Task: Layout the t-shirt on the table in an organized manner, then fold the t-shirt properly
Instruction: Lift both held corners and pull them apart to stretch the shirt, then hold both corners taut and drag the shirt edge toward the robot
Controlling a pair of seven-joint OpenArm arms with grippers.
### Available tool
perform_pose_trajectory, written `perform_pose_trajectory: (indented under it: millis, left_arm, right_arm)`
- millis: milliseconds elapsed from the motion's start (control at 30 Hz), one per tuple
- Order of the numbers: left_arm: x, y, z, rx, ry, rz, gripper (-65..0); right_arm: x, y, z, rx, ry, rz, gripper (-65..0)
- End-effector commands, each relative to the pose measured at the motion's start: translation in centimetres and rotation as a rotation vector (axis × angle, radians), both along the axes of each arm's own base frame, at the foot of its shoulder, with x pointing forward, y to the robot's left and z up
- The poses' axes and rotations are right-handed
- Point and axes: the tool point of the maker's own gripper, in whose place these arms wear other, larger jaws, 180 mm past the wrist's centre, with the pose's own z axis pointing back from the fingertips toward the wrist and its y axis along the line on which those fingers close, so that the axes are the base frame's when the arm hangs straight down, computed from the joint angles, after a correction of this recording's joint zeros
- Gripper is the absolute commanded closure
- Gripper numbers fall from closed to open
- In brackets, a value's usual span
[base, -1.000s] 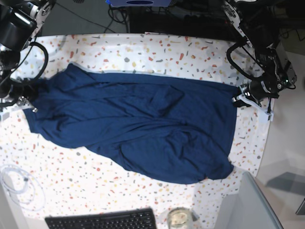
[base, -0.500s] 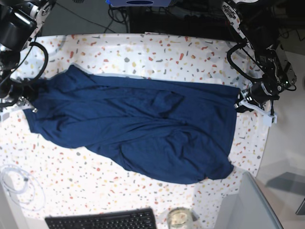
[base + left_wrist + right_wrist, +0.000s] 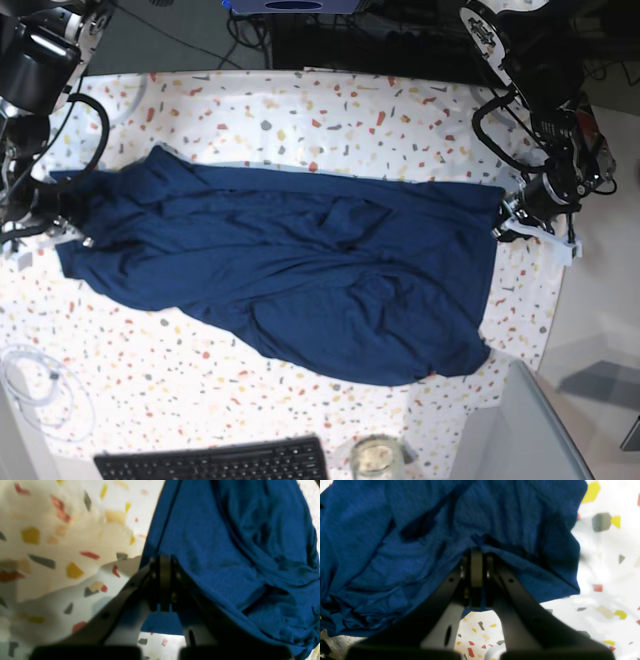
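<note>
The t-shirt point(image 3: 300, 275) lies stretched across the table point(image 3: 330, 115) between the two grippers, each clamped on one end of it. The left gripper point(image 3: 512, 218) has its jaws pressed together on the shirt's edge; in its wrist view the left gripper point(image 3: 161, 580) pinches a hem of the t-shirt point(image 3: 225, 542), with blue fabric spreading away ahead and to one side and bare speckled table point(image 3: 62, 542) on the other side. The right gripper point(image 3: 68, 205) is likewise closed on the cloth; in its own view the right gripper point(image 3: 476, 575) bites a bunched fold of the t-shirt point(image 3: 407, 542), the fabric's edge falling off just beside the jaws, with open table point(image 3: 607, 580) beyond.

Between the grippers the shirt is wrinkled, with diagonal creases running through the middle (its top edge is fairly straight, its lower edge sagging into a rounded lobe). Beyond the left gripper the table edge is close, leaving little room outward. Behind the top hem runs a free band of tabletop. Toward the near side, a keyboard point(image 3: 215, 462), a glass jar point(image 3: 377, 458) and a coiled white cable point(image 3: 35, 385) lie apart from the shirt's lower edge.
</note>
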Motion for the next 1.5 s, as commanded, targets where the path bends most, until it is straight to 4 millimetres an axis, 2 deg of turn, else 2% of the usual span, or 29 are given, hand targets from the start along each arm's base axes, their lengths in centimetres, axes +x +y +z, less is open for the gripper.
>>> perform_pose_trajectory:
  millis: [0, 300, 400, 500, 667, 833, 1033, 1167, 1267, 1333, 1467]
  left_arm:
    - [1.2, 1.2, 1.4, 0.022, -0.058, 0.025, 0.0]
    - [2.4, 1.2, 2.1, 0.017, -0.079, 0.034, 0.0]
    - [2.4, 1.0, 2.3, 0.018, -0.079, 0.026, 0.0]
    - [1.3, 0.7, 2.1, 0.025, -0.041, -0.003, 0.0]
    - [-2.4, 0.7, 2.1, 0.096, -0.017, -0.021, 0.0]
    - [-5.7, 1.7, 3.7, 0.205, -0.015, -0.047, 0.0]
    - [-7.8, 1.8, 6.1, 0.198, -0.076, -0.053, 0.0]
    - [-9.8, 4.1, 7.1, 0.146, -0.061, 0.018, 0.0]
    - [-10.5, 5.5, 8.5, 0.170, -0.067, 0.052, 0.0]
    - [-10.6, 5.7, 9.0, 0.187, -0.062, 0.046, 0.0]
    - [-10.7, 5.4, 8.8, 0.181, -0.051, 0.039, 0.0]
  right_arm:
    - [1.3, -1.1, 1.3, -0.028, -0.047, -0.008, -0.2]
    - [2.2, -1.2, 1.5, -0.030, -0.068, -0.012, -0.2]
    - [2.1, -2.0, 1.5, -0.038, -0.056, -0.015, -0.2]
    - [1.4, -2.2, 1.9, -0.037, -0.035, -0.005, -0.2]
    - [-1.0, -2.5, 3.1, -0.095, -0.037, 0.026, -0.2]
    - [-4.4, -1.9, 3.8, -0.134, -0.007, 0.065, -0.2]
    - [-7.0, -1.3, 4.5, -0.175, -0.004, 0.090, -0.2]
    - [-8.2, -1.4, 4.6, -0.192, 0.009, 0.100, -0.3]
    - [-9.4, -1.2, 4.8, -0.194, 0.039, 0.116, -0.3]
    - [-9.9, -0.9, 5.2, -0.190, 0.064, 0.133, -0.2]
    - [-10.1, -0.7, 4.7, -0.175, 0.080, 0.130, -0.2]
